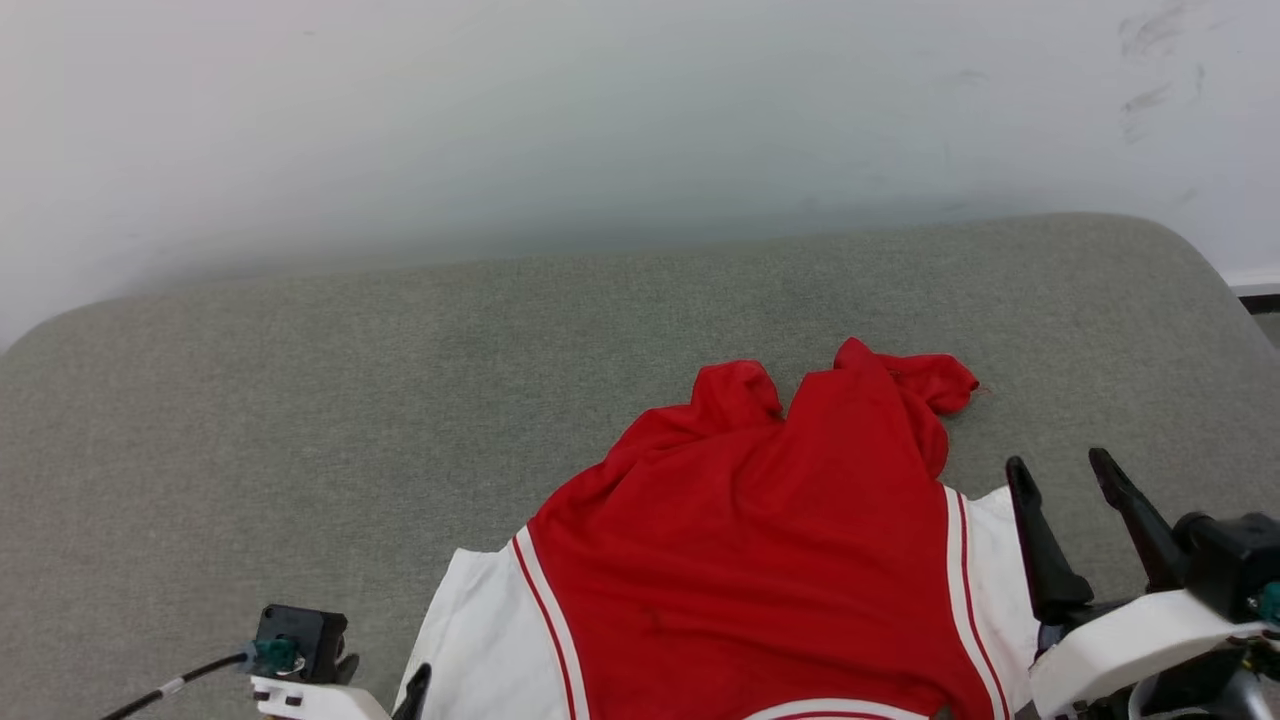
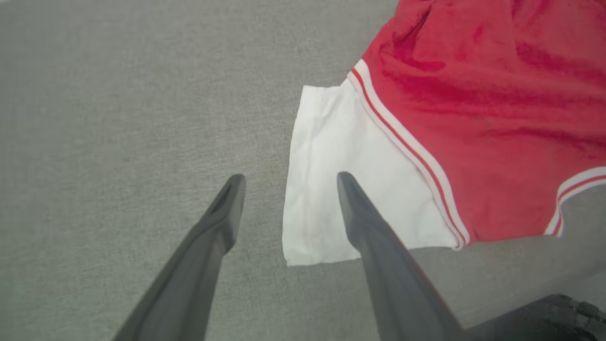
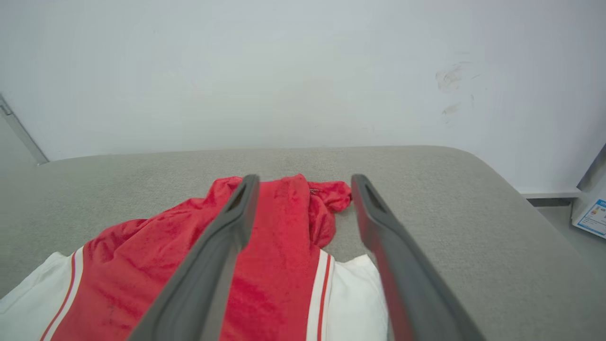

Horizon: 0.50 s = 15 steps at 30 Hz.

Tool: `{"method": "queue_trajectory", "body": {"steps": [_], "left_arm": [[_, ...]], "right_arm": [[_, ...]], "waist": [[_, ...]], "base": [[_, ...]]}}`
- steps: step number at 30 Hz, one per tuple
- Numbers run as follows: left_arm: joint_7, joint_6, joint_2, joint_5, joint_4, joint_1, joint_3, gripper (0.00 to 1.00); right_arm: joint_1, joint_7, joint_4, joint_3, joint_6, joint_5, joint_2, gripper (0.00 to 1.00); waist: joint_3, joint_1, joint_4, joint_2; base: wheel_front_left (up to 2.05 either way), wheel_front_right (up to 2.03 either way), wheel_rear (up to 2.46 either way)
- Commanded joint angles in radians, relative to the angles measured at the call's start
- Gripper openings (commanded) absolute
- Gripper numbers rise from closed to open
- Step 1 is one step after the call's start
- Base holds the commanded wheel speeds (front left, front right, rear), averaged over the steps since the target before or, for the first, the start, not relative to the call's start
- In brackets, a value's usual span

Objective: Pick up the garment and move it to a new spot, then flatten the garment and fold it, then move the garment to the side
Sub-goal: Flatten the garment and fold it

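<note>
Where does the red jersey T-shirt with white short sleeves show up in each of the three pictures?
Head view: the red jersey T-shirt lies lower centre-right, cut by the bottom edge.
Left wrist view: the shirt sits upper right.
Right wrist view: the shirt spreads from lower left to centre.
Shared landmark: the grey-green fabric cushion under it.

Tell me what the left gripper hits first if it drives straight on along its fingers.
Probably the white sleeve of the garment, at its outer edge: the open left gripper straddles that edge, one finger over sleeve, one over bare cushion. Its height above is unclear.
</note>
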<state>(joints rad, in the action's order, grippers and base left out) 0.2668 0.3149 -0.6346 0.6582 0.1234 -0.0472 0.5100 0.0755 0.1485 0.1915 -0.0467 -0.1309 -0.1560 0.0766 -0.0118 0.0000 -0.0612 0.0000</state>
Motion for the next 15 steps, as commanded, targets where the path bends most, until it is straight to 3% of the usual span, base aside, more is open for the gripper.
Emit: {"method": "queue_trajectory", "body": {"steps": [1, 8, 15], "left_arm": [[0.046, -0.019, -0.013, 0.022, -0.015, 0.0, 0.014, 1.0], [0.177, -0.068, -0.029, 0.073, -0.094, 0.034, 0.051, 1.0], [0.294, -0.129, -0.002, 0.109, -0.165, 0.071, 0.12, 1.0]], "right_arm": [[-0.011, -0.011, 0.007, 0.02, 0.0, -0.009, -0.008, 1.0], [-0.033, -0.045, -0.008, 0.06, 0.0, -0.021, -0.017, 1.0], [-0.056, -0.053, -0.041, 0.063, 0.0, -0.033, -0.023, 1.0]], "waist": [[0.018, 0.0, -0.016, 0.0], [0.09, 0.0, -0.042, 0.0], [0.125, 0.0, -0.051, 0.0]], "base": [[0.0, 0.0, 0.0], [0.0, 0.0, 0.0], [0.0, 0.0, 0.0]]}}
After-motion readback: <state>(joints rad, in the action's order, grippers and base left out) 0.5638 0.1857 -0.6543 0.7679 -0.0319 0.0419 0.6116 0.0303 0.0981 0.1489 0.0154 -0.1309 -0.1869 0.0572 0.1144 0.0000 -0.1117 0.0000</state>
